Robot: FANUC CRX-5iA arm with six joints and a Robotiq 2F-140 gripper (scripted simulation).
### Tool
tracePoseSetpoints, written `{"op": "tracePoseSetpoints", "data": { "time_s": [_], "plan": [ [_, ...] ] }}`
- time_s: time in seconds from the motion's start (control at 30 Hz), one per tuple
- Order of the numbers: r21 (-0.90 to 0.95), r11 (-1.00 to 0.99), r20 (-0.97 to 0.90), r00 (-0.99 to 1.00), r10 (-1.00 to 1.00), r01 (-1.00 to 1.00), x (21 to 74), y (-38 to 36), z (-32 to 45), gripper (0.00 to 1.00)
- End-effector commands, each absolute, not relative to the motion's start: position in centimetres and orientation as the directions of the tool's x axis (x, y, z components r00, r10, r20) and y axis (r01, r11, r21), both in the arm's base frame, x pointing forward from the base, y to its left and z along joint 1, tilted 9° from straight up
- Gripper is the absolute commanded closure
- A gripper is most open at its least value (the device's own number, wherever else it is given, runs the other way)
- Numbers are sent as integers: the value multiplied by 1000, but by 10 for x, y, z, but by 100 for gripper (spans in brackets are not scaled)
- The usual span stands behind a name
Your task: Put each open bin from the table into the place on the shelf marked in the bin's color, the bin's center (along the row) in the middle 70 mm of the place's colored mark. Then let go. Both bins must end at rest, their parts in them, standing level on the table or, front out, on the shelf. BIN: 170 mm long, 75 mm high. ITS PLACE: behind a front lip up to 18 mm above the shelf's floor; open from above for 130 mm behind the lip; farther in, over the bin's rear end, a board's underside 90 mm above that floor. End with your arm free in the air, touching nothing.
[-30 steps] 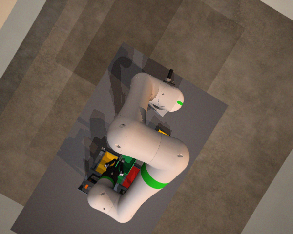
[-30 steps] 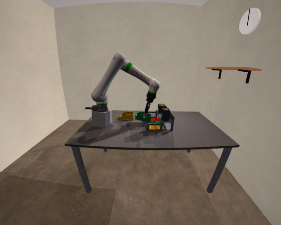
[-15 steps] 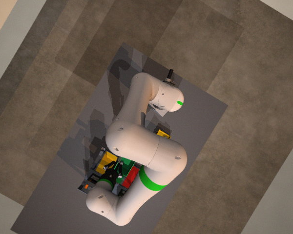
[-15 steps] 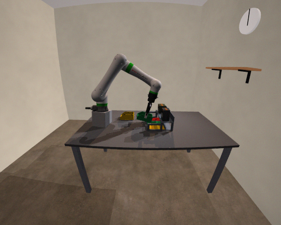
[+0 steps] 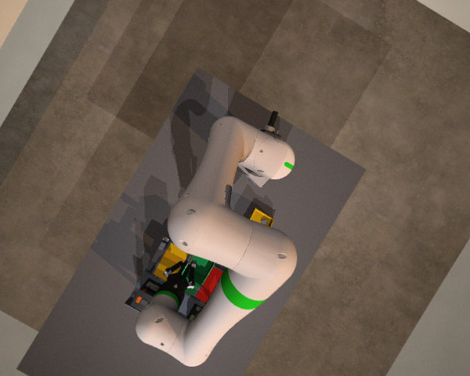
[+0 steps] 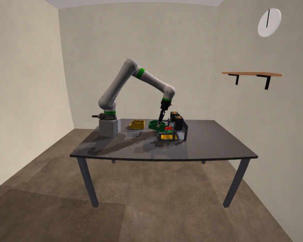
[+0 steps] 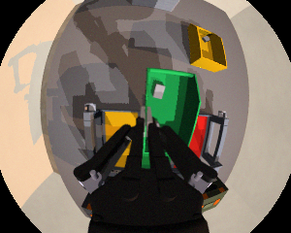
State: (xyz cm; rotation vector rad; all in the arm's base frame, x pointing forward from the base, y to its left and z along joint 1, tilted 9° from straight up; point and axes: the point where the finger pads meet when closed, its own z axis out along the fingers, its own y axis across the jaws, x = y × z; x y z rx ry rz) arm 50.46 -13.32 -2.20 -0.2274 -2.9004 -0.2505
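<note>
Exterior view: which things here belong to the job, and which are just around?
Job: green bin, gripped; yellow bin; table shelf; gripper.

Not in the job: wall clock; wooden wall board; dark boxes.

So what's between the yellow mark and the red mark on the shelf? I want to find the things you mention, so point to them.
The green bin (image 5: 203,262) (image 6: 153,125) (image 7: 174,99), gripped by its side wall in the jaws. The wrist view shows it.
</note>
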Motion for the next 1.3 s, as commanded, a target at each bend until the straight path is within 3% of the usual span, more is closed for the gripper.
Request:
{"op": "tracePoseSetpoints", "data": {
  "time_s": [0.0,1.27],
  "plan": [
    [151,973,231,-964,134,172,507,-134,-22,100],
    [151,973,231,-964,134,172,518,-136,-21,100]
  ]
}}
